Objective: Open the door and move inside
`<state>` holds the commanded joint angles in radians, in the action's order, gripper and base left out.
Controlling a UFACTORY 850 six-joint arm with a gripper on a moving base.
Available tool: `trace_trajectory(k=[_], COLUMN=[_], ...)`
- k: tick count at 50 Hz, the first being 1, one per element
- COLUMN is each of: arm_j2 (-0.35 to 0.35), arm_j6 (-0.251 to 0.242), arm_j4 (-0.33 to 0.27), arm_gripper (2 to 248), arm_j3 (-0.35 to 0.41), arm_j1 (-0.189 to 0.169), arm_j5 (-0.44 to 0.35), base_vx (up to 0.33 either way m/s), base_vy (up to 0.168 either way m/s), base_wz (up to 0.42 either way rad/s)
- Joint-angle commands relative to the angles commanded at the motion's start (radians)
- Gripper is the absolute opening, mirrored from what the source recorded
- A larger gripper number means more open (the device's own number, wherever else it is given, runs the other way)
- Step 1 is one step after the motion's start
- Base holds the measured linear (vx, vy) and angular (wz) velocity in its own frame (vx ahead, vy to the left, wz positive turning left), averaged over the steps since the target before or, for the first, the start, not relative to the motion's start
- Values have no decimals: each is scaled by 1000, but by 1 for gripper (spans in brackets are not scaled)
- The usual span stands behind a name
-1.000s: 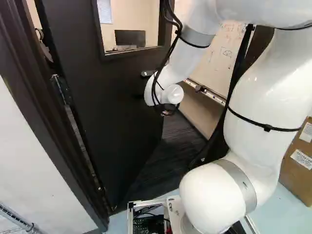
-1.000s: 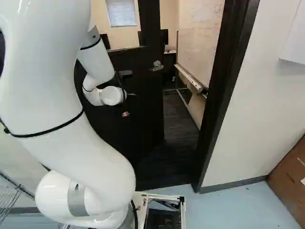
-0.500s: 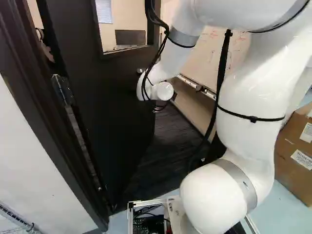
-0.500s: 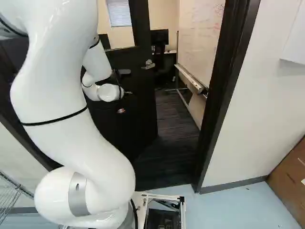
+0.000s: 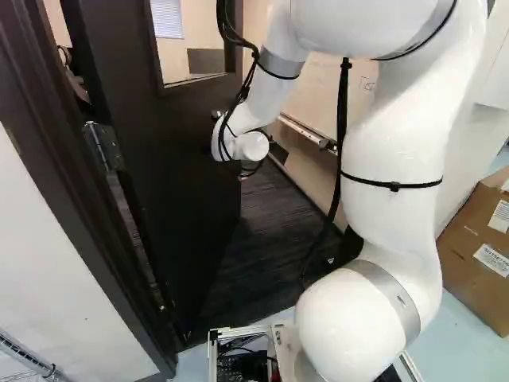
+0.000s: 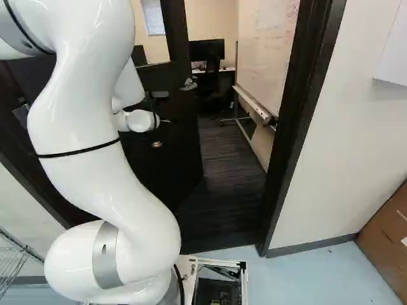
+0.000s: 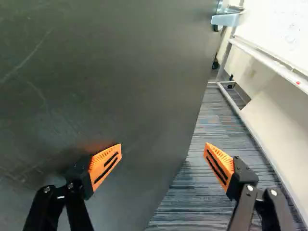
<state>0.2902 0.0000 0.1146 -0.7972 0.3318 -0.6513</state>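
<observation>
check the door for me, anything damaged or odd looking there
Yes, lightly: pale scratches run across the face of the door in the wrist view, so it looks scuffed. The faint orange glow on it, beside one pad, is probably just that pad's reflection. Nothing else stands out.

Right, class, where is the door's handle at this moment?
In the right base view, the handle is near the free edge of the door, between the arm and the whiteboard.
</observation>
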Motion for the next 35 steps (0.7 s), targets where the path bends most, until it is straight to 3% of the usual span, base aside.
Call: trace_trajectory(k=[35], arm_j2=[103], arm_j6=[0], arm_j4=[0], arm_gripper=[247], arm_j3=[-126], arm_j1=[79], arm_j5=[0], base_vx=[0], base_vy=[0], base_wz=[0])
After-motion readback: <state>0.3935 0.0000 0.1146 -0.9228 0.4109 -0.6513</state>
